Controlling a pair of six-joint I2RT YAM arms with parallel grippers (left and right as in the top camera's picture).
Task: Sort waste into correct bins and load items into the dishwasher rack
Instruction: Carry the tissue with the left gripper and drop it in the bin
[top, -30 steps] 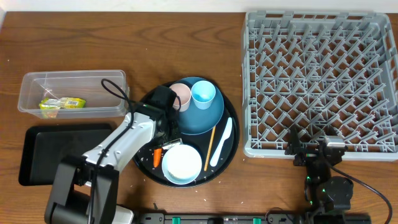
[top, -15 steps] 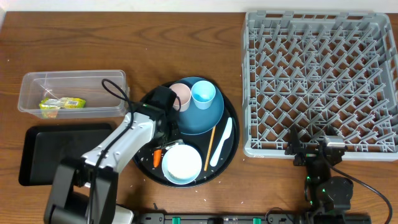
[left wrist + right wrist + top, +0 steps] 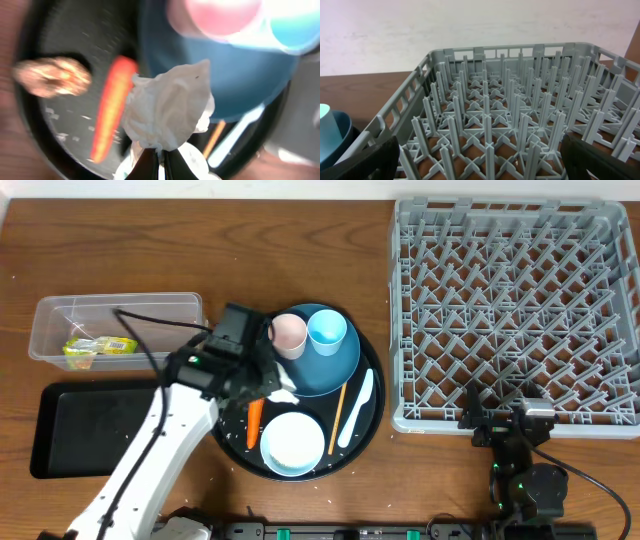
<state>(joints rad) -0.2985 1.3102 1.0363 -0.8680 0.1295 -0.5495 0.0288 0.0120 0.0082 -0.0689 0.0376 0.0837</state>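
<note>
Crumpled white tissue is pinched in my left gripper, jaws clenched on its lower edge, over the round black tray. A second ago that wrist sat lower and half hid the carrot; now the arm has swung toward 10 o'clock and more of the carrot shows. In the wrist view the tissue sits at 12 o'clock from the fingertips, with the carrot at its 9. My right gripper rests spread wide at the rack's 6 o'clock edge.
</note>
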